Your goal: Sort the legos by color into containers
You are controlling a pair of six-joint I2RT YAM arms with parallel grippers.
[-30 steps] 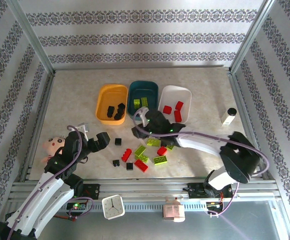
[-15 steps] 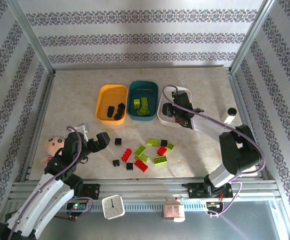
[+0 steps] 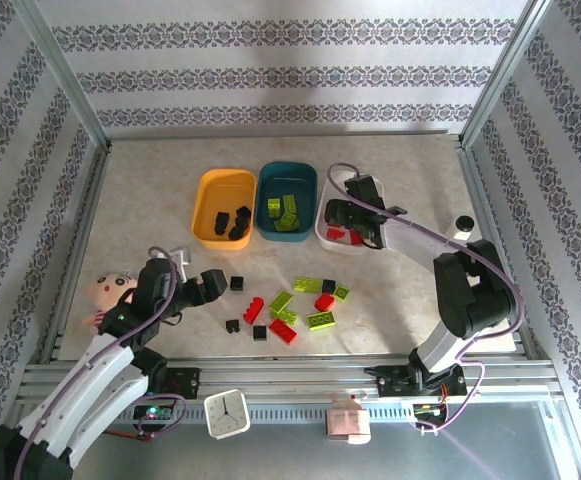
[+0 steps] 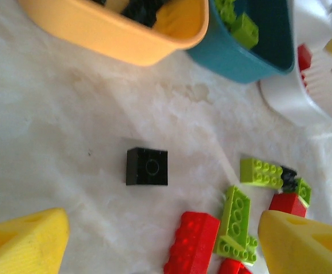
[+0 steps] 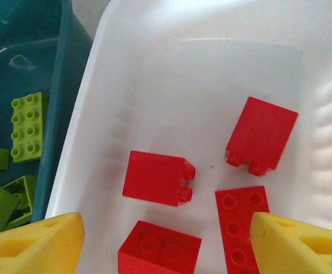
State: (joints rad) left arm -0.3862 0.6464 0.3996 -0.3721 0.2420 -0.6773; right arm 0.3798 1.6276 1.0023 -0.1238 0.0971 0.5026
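My right gripper [image 5: 164,244] hung wide open and empty over the white tray [image 5: 211,68] with four red bricks [image 5: 159,178] in it. The teal tray [image 5: 23,51] held green bricks [image 5: 27,127], the orange tray [image 3: 215,190] black bricks [image 3: 238,222]. My left gripper [image 4: 161,235], also wide, hung above loose bricks [image 4: 147,166] on the table [image 4: 51,125].

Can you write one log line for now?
left gripper open, facing small black plastic brick | right gripper open over translucent white plastic tray holding red plastic bricks
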